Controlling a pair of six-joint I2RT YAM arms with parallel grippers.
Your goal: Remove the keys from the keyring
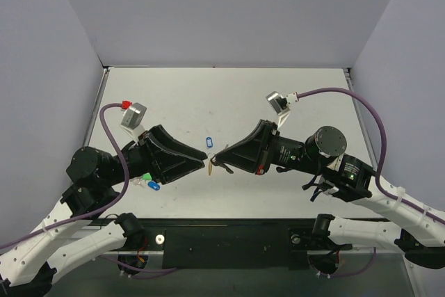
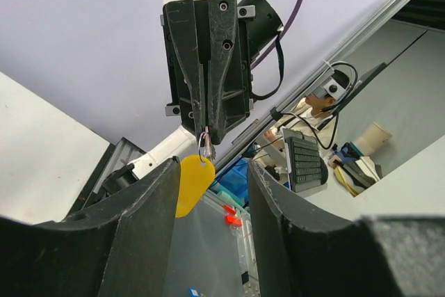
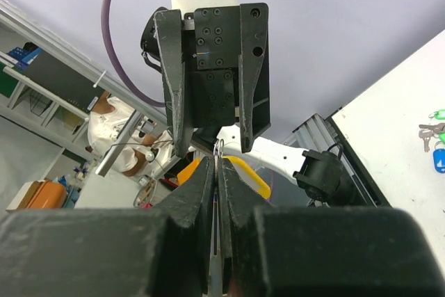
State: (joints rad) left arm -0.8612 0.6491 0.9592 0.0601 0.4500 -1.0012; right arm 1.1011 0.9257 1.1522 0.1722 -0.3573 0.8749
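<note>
The keyring, a yellow-orange oval tag on a thin metal ring, hangs in the air between the two grippers. My right gripper is shut on a thin strip of metal at the ring; whether that is a key, I cannot tell. The tag hangs below its tip. My left gripper is open, its fingers either side of the tag without gripping it. In the top view the two tips meet over the table, with the tag between them.
A blue tag lies on the table just behind the gripper tips. Green and blue tags with small keys lie by the left arm and also show in the right wrist view.
</note>
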